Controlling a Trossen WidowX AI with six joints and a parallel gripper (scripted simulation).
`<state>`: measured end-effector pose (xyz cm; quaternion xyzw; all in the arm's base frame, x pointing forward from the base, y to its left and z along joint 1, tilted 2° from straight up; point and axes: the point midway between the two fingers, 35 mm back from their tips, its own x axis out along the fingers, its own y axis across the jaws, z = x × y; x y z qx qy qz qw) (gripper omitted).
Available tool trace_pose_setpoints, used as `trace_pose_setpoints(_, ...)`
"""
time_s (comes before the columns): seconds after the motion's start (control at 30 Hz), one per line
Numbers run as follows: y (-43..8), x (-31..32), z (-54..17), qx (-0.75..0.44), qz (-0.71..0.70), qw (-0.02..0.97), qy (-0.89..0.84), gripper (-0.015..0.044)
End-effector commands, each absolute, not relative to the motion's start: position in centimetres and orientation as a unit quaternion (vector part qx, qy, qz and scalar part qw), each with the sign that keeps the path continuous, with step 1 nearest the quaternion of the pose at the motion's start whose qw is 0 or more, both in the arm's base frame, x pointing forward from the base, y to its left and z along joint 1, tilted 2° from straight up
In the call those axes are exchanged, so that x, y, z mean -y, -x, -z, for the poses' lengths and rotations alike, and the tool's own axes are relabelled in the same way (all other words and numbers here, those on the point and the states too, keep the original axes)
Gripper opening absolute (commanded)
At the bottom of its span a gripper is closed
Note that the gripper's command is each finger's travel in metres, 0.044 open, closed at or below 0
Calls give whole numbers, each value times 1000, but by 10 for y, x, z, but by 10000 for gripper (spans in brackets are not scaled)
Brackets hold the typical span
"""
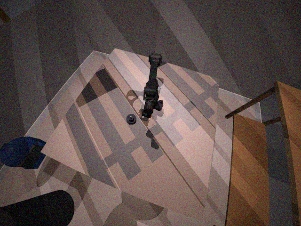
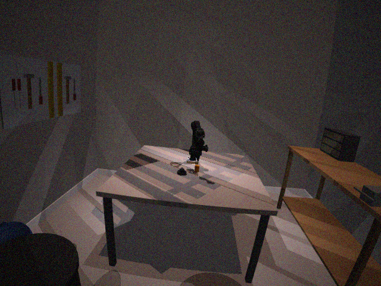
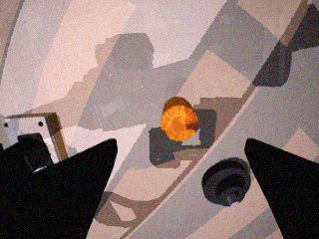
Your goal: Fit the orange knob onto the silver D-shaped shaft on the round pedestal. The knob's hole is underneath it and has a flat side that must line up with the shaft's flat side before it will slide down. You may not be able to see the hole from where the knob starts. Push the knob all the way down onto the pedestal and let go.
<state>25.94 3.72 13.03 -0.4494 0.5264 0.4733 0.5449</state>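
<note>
The orange knob [image 2: 196, 168] [image 3: 178, 121] stands upright on the table, its round top facing up with a dark mark at one side. Its underside is hidden, and the arm hides it in the top view. The dark round pedestal [image 1: 128, 120] [image 2: 181, 172] [image 3: 211, 184] stands a short way from it, left of the knob in the exterior view. The shaft [image 3: 234, 204] rises bare from the pedestal; its flat side cannot be made out. My gripper [image 3: 181, 145] is wide open and empty, above the table, with the knob apart from both fingers.
The arm's white mounting plate [image 3: 25, 125] is at the left of the wrist view. The table [image 1: 150, 180] [image 2: 233, 198] carries strong striped shadows. A wooden shelf unit [image 1: 248, 170] [image 2: 338, 172] stands beyond the table's right side.
</note>
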Motion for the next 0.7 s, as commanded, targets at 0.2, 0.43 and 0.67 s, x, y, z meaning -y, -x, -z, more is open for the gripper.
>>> trace_pose_setpoints(0.2,-261,-33,-134,-541,-450,537,466,440)
trace_pose_setpoints(0.43,-261,-33,-99,-539,-452,535,468,440)
trace_pose_setpoints(0.67,-261,-32,-84,-539,-452,535,468,440)
